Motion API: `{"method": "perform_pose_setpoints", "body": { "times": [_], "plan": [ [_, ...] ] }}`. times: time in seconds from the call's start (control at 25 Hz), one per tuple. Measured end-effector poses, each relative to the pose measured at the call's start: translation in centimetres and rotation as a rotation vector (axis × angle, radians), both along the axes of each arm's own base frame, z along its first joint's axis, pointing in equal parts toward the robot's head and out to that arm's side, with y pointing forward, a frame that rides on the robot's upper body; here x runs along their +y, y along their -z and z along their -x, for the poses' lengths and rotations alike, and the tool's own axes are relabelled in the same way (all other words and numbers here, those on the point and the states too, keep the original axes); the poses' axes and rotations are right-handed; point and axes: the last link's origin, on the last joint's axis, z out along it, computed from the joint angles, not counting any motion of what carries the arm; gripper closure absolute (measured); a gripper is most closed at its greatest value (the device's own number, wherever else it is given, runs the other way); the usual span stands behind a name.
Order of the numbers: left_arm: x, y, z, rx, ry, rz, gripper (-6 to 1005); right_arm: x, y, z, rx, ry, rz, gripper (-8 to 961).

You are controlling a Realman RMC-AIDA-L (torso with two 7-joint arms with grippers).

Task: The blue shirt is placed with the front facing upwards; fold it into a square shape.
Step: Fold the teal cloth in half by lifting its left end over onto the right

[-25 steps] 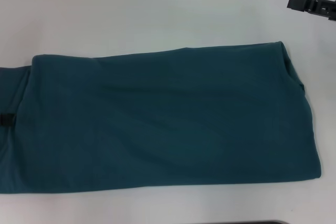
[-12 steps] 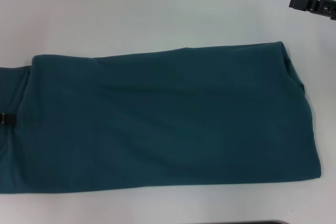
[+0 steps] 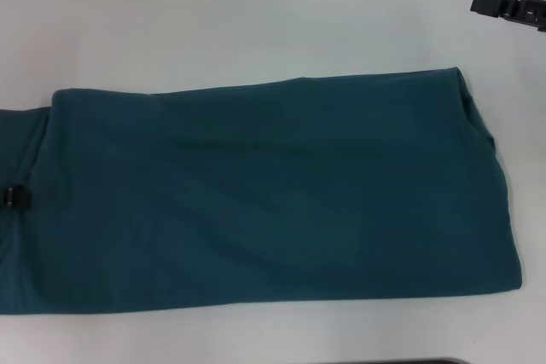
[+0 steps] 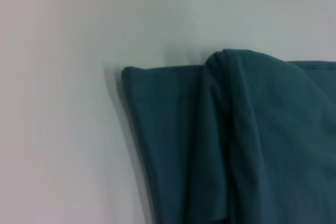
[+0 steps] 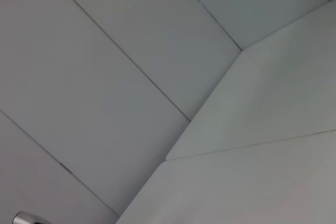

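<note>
The blue shirt [image 3: 273, 193] lies on the white table [image 3: 256, 14] as a long band folded lengthwise, running left to right. Only plain teal shows, and the lettering is hidden. In the left wrist view, a folded end of the shirt [image 4: 241, 145] with a bunched ridge lies on the table. A small black part, which looks like the tip of my left gripper [image 3: 17, 196], sits on the shirt at the left edge of the head view. My right gripper [image 3: 508, 8] hangs at the far right, beyond the shirt and apart from it.
Bare white tabletop runs along the far side of the shirt, with a narrow strip on the near side [image 3: 256, 338]. A dark edge [image 3: 418, 361] shows at the bottom. The right wrist view shows only pale wall or ceiling panels [image 5: 157, 77].
The black part at the shirt's left edge has shifted slightly right. The right gripper has stayed where it was. The shirt has not moved.
</note>
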Motion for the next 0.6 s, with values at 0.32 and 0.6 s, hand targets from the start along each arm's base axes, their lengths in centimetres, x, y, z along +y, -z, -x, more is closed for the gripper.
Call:
{"method": "perform_pose_setpoints", "body": {
  "times": [0.32,0.6],
  "plan": [
    [0.5,0.8,-1.3,-0.033,0.033,0.033,145,0.0,0.0,0.0,-0.001,-0.001,0.0,151],
    [0.9,0.9,-1.8,-0.032,0.053,0.04,151,-0.1,0.0,-0.1,0.0,0.002,0.0,152]
  ]
}}
